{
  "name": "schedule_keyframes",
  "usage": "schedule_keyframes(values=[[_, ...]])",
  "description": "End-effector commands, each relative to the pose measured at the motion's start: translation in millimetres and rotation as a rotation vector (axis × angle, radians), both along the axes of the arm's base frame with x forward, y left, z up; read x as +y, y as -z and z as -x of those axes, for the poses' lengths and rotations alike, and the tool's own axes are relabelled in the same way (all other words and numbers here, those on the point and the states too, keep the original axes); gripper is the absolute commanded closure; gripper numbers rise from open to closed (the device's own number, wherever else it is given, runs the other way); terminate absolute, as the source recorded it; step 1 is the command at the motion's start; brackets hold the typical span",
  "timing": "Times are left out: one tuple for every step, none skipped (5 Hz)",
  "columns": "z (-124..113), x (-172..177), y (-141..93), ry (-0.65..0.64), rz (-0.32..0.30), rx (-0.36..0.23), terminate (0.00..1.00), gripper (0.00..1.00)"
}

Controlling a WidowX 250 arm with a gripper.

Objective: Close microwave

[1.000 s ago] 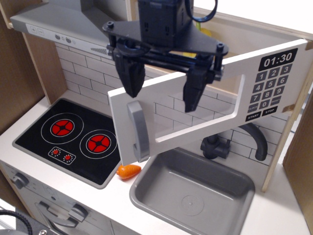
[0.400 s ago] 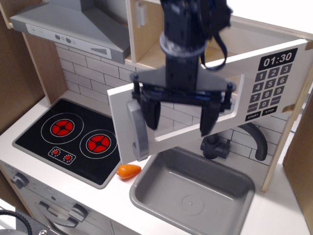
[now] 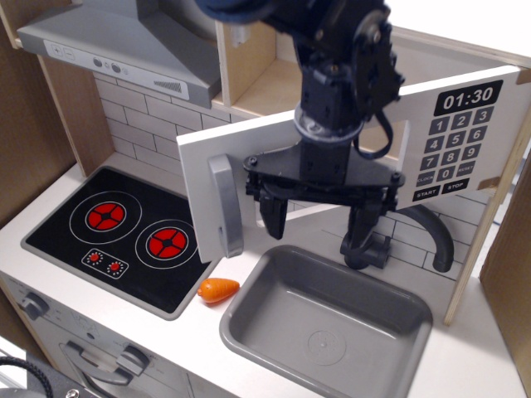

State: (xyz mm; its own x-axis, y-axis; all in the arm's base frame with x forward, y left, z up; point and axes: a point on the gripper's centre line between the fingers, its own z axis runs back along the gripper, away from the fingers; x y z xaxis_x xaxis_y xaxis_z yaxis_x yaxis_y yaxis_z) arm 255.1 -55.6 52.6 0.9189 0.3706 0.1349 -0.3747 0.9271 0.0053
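The toy microwave has a white flat door (image 3: 249, 157) that stands swung open, with a grey vertical bar handle (image 3: 226, 207) at its left edge and a black clock display (image 3: 469, 98) above a grey keypad (image 3: 448, 153) at the right. My gripper (image 3: 317, 228) hangs in front of the door's lower middle, just above the sink. Its two black fingers (image 3: 274, 220) point down and stand wide apart, holding nothing. The arm covers the door's window.
A grey sink basin (image 3: 328, 319) lies below the gripper, with a dark tap (image 3: 431, 232) behind it. An orange toy carrot (image 3: 218, 289) lies beside the black hob (image 3: 124, 236). A grey extractor hood (image 3: 116, 46) hangs at upper left. A wooden panel (image 3: 506, 274) stands at right.
My gripper has come down from the door's top edge to its lower part, in front of it. The door has swung a little, its handle edge sitting slightly higher and further left.
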Motion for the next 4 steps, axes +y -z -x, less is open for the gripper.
schedule_keyframes(values=[[-21,13,0,0.029,-0.036,-0.083,0.0,0.0],[-35,23,-3,0.079,-0.038,-0.104,0.0,0.0],[-44,29,-4,0.183,-0.069,-0.144,0.0,0.0],[-57,40,-6,0.244,-0.097,-0.176,0.0,0.0]])
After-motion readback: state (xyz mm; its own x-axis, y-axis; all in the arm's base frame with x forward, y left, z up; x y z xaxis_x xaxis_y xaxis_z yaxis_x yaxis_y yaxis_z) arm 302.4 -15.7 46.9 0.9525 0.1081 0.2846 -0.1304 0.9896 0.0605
